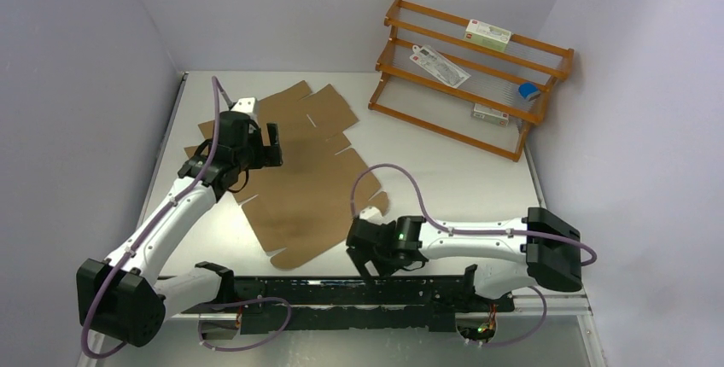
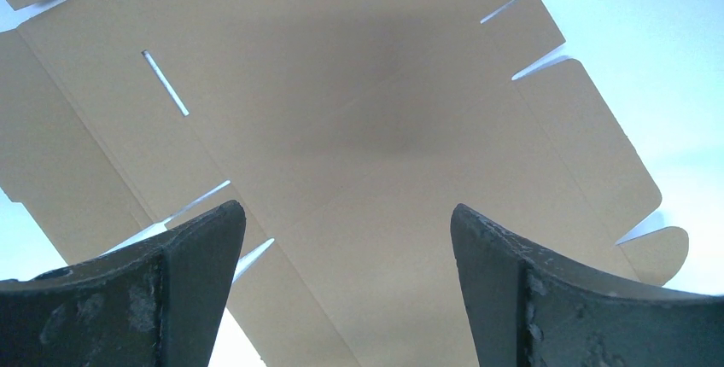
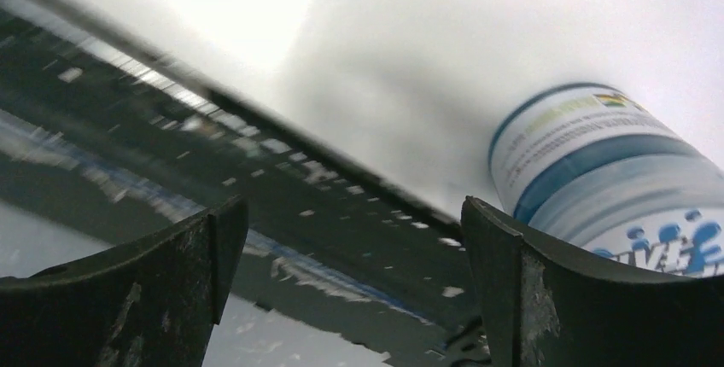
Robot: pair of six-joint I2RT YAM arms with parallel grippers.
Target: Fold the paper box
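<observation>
The left gripper, released above the flat paper box, should slide under a side flap's edge; the right gripper, also released, should pin its near corner.

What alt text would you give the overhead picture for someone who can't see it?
A flat, unfolded brown paper box lies on a white table. The left hand is open above its left side; the right hand is open near the front edge. A wooden rack stands back right.
</observation>
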